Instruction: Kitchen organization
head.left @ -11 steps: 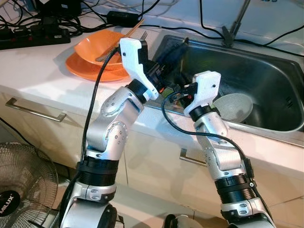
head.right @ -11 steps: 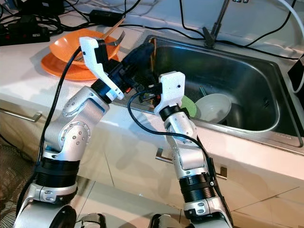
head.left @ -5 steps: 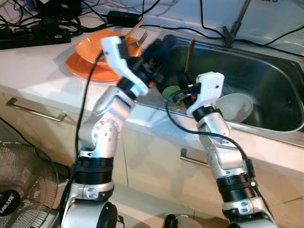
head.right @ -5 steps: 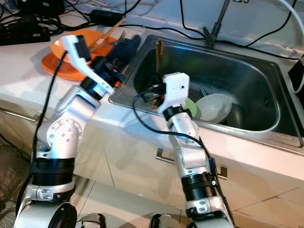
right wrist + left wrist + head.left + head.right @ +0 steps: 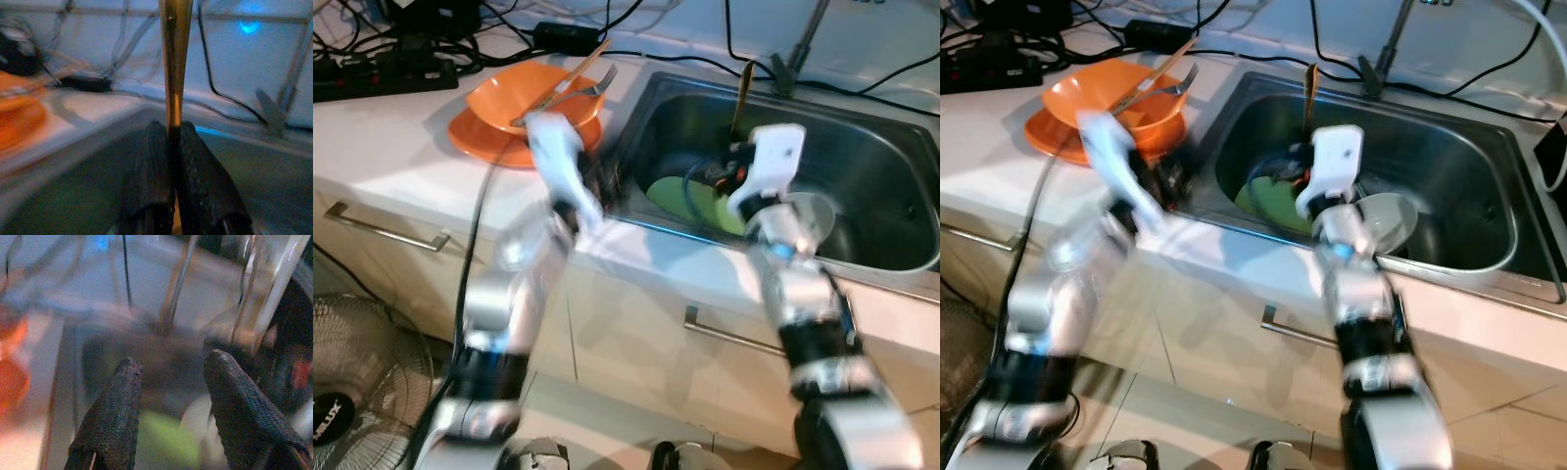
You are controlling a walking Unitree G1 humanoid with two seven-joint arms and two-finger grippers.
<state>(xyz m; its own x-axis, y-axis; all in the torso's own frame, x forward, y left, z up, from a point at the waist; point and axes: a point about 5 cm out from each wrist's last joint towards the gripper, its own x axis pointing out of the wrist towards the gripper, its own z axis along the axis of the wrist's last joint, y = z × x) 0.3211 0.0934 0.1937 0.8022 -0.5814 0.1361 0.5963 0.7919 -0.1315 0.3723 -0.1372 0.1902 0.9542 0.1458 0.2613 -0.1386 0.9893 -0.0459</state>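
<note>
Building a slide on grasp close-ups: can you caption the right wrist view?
Right end effector shut on a slim golden utensil handle, held upright over the steel sink.

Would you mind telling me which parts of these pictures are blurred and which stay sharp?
Eye views: both arms smear with motion, the left arm worst; the orange bowl and sink stay sharp. Left wrist view: the fingers are crisp, the background smeared. Right wrist view: the brown stick pinched between the fingers is fairly clear, the counter streaked.
</note>
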